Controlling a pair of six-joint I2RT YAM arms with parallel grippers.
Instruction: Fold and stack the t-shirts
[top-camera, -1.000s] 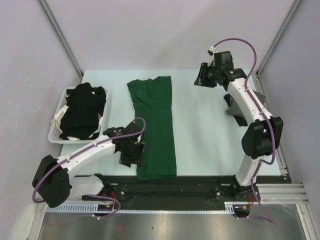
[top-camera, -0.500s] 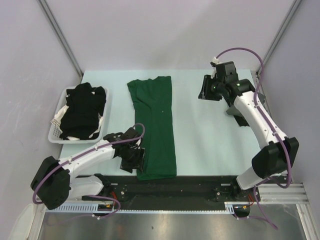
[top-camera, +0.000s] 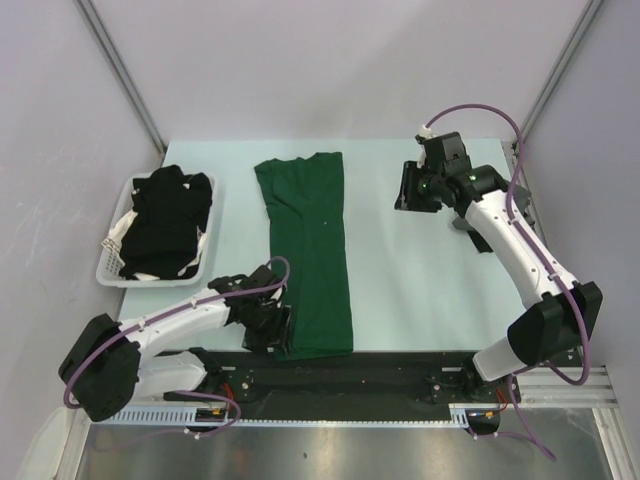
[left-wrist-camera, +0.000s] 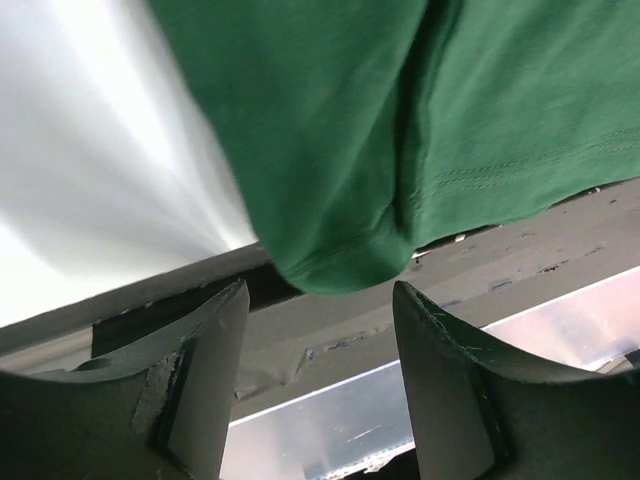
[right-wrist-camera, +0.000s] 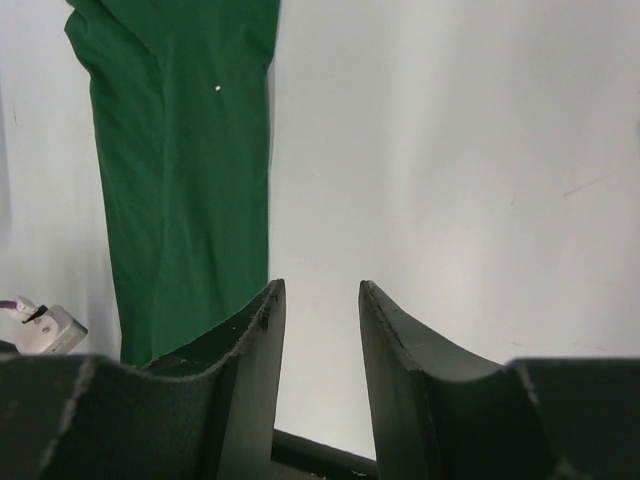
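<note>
A dark green t-shirt (top-camera: 308, 250) lies folded into a long strip down the middle of the table, its hem at the near edge. My left gripper (top-camera: 270, 326) sits low at the hem's left corner. In the left wrist view that gripper (left-wrist-camera: 318, 300) is open, and the green hem corner (left-wrist-camera: 340, 262) lies just beyond its tips, not between them. My right gripper (top-camera: 408, 190) hovers over bare table at the back right. It is open and empty (right-wrist-camera: 320, 290), with the green t-shirt (right-wrist-camera: 180, 180) off to its left. Black t-shirts (top-camera: 165, 220) fill a basket.
The white slatted basket (top-camera: 110, 262) stands at the table's left edge. A grey cloth (top-camera: 468, 226) shows partly behind the right arm near the right edge. A dark strip (top-camera: 400, 365) runs along the near table edge in front of the arm bases.
My left gripper slid toward the near edge, down to the green shirt's hem corner. The right gripper drifted slightly nearer, and the right arm's elbow swung down to the right.
</note>
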